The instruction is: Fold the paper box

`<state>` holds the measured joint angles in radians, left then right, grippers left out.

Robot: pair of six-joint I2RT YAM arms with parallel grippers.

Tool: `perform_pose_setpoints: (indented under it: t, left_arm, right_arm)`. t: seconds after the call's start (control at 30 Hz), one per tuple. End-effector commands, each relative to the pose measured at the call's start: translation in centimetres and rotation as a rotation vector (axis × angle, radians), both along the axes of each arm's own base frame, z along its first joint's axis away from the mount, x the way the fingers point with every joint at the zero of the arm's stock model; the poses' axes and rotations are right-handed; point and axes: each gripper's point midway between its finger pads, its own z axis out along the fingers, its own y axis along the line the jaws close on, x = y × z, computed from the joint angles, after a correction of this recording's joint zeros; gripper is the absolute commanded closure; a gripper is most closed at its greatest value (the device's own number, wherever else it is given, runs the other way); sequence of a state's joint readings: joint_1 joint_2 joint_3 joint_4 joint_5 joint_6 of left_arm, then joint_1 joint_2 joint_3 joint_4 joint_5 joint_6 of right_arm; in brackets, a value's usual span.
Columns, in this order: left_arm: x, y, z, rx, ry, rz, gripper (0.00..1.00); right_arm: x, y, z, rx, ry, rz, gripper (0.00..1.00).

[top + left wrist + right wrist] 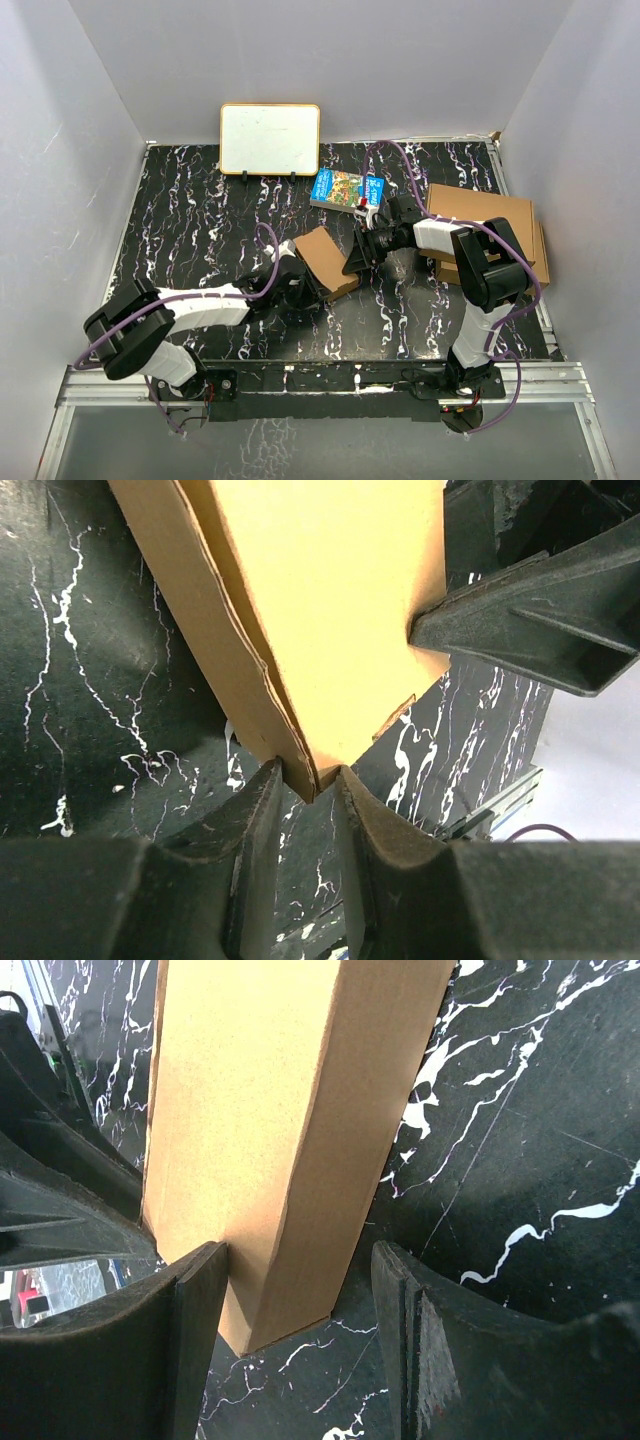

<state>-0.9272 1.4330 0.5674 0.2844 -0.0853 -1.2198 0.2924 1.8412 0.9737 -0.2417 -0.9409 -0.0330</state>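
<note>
Two sets of fingers meet at the paper box (pixel 322 258), which sits partly formed near the middle of the black marbled worktop (pixel 200 220), between the two arms. The left gripper (pixel 305 785) has its fingers closed on a near corner of the cardboard, pinching the layered edge; from that corner the box spreads away from it. The right gripper (pixel 298 1265) stands open astride the other corner of the same end. One finger (pixel 195 1310) touches the broad face, and the other (pixel 410 1310) stands clear of the narrow side wall, with bare worktop showing in the gap. Seen from the right wrist, the box's long axis runs straight away from the fingers, roughly in line with their reach. So the piece is held by the left and only bracketed by the right, which looks like the arm free to act. As I judge it, the coming move turns on that gap: closing the right fingers across the narrow width would press the side wall in against the left's hold. Two larger cardboard boxes (pixel 485 225), a colourful printed item (pixel 347 188) and a whiteboard (pixel 270 138) lie well apart
</note>
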Motion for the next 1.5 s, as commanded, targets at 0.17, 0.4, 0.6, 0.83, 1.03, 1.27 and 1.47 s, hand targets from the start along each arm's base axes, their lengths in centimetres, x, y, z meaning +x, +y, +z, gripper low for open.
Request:
perform_pose_setpoints:
  t: [0.17,0.4,0.6,0.83,1.03,1.27,1.47]
  left_arm:
    - [-0.4,-0.6,-1.0,0.021,0.020,-0.035,1.00]
    - [-0.8,-0.2,-0.4,0.006,0.009,-0.038,0.88]
    - [-1.1,0.6,2.5,0.011,-0.082,-0.095,0.57]
    - [0.6,5.2,5.9,0.033,-0.224,-0.085,0.34]
    - [5.4,10.1,7.7,-0.016,-0.297,0.004,0.11]
    - [10.4,10.5,6.1,-0.051,-0.250,-0.009,0.23]
    - [12.8,9.1,4.2,-0.091,-0.195,-0.019,0.31]
  right_arm:
    - [0.6,-0.9,-3.0,-0.127,-0.051,-0.002,0.38]
    - [0.6,-0.9,-3.0,-0.127,-0.052,-0.001,0.38]
    - [0.7,-0.9,-3.0,-0.127,-0.053,-0.002,0.38]
    - [0.7,-0.9,-3.0,-0.126,-0.053,0.001,0.37]
    - [0.6,-0.9,-3.1,-0.127,-0.050,0.001,0.37]
    - [0.5,-1.0,-3.3,-0.128,-0.045,0.001,0.37]
    - [0.6,-1.0,-3.4,-0.131,-0.046,0.002,0.37]
